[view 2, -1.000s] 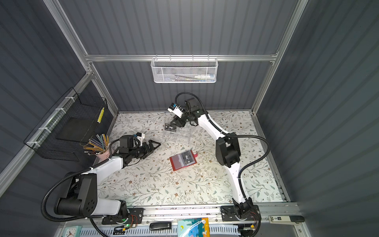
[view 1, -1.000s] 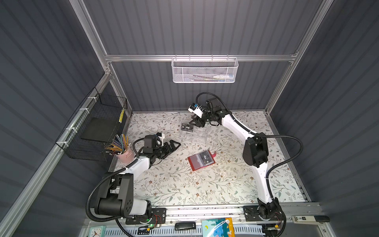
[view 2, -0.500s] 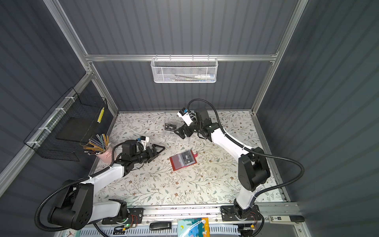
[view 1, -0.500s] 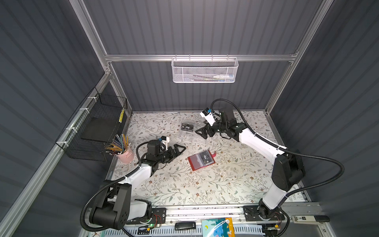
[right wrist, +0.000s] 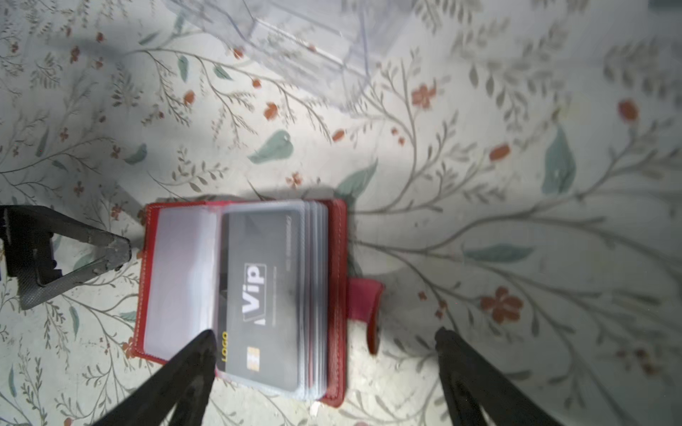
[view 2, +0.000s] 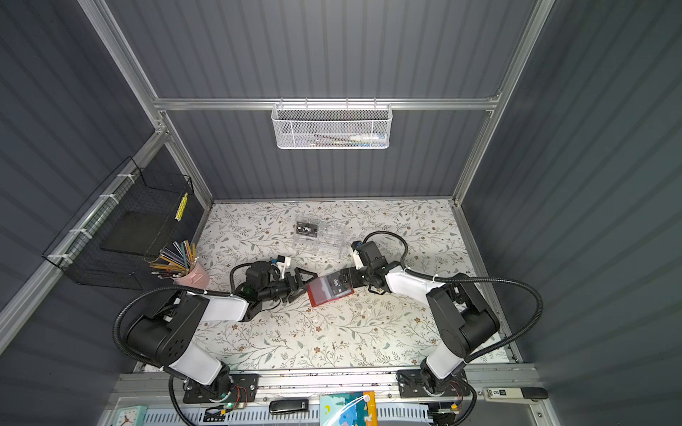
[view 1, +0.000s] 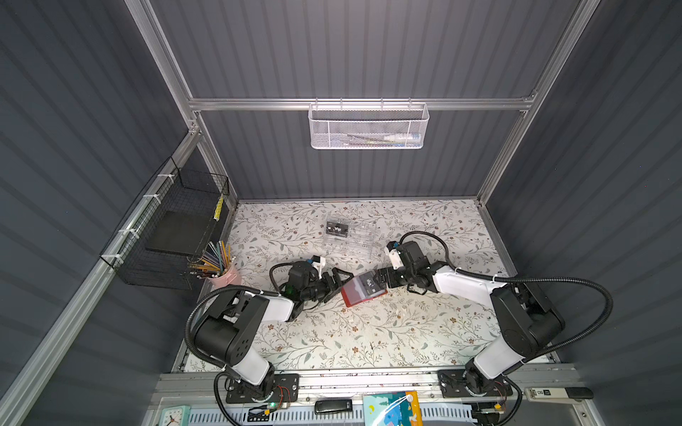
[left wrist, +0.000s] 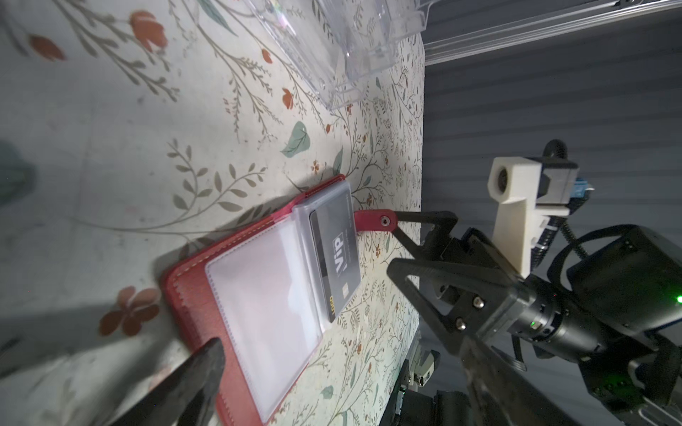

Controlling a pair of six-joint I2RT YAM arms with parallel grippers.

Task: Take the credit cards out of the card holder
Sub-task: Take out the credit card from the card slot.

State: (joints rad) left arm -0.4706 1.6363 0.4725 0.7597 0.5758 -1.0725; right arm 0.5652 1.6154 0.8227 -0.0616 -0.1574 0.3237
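The red card holder [view 1: 352, 298] [view 2: 318, 297] lies open mid-table, clear sleeves up. A black "Vip" credit card [right wrist: 258, 287] [left wrist: 337, 265] sits in the top sleeve. My right gripper [right wrist: 324, 346] [view 1: 382, 282] is open and low over the holder's strap side. One fingertip [right wrist: 199, 350] is at the card's corner, and the other is beyond the strap tab [right wrist: 365, 295]. My left gripper [view 1: 341, 283] [left wrist: 339, 369] stands open at the holder's opposite edge, with nothing between its fingers [left wrist: 199, 372]. Another Vip card [view 1: 337, 228] lies in the clear organizer.
The clear acrylic organizer [view 1: 350, 238] stands behind the holder. A pink cup of pencils [view 1: 223, 274] and a black wire basket [view 1: 173, 228] are at the left. A white mesh basket [view 1: 367, 127] hangs on the back wall. A black stick [view 1: 333, 406] lies on the front rail.
My right gripper left the organizer, where a Vip card stays, and swung forward to the holder. My left gripper moved right to the holder's edge.
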